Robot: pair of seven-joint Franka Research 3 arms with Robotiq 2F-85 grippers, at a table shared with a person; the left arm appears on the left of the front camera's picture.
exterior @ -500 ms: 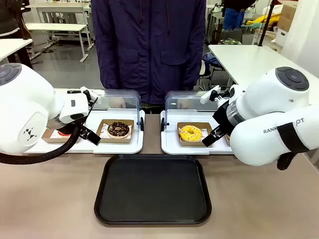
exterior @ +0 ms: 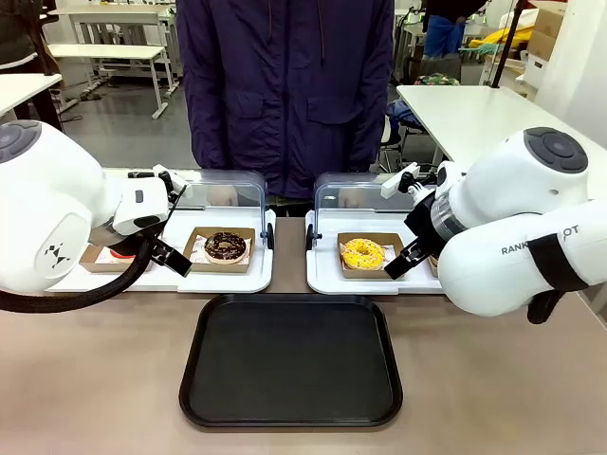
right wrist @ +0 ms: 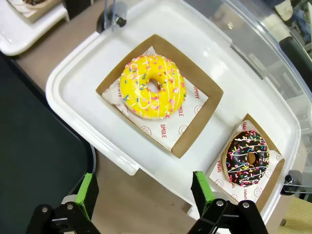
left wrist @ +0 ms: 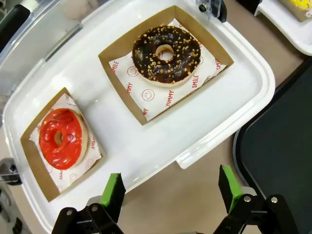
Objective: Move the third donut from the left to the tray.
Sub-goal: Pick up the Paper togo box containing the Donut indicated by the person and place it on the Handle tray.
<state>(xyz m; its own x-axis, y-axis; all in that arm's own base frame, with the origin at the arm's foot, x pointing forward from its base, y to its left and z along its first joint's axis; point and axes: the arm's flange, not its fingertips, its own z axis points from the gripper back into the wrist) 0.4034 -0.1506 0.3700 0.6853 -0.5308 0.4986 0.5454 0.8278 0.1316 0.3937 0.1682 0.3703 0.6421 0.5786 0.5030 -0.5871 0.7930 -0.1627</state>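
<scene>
On the bench [exterior: 95, 379], the third donut [right wrist: 152, 87] sits in its cardboard holder [right wrist: 108, 90] just ahead of the right gripper [right wrist: 144, 195], jaws wide and empty. The left gripper [left wrist: 170, 187], equally spread and empty, is farther off. The tray [exterior: 289, 408] lies alongside. From the front, the right arm [exterior: 512, 246] hides the white tray's [right wrist: 73, 83] end.

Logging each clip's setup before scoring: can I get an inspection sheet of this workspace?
Surface: brown table.
Job's things: yellow donut in a cardboard holder on the right white tray; black tray nearer, nothing on it.
Clutter: chocolate donut, red donut, sprinkled chocolate donut, each in holders.
Grippers: left gripper and right gripper open, holding nothing.
Cables: black cable looping under the left arm.
Surroundings: person in a dark jacket opposite.
</scene>
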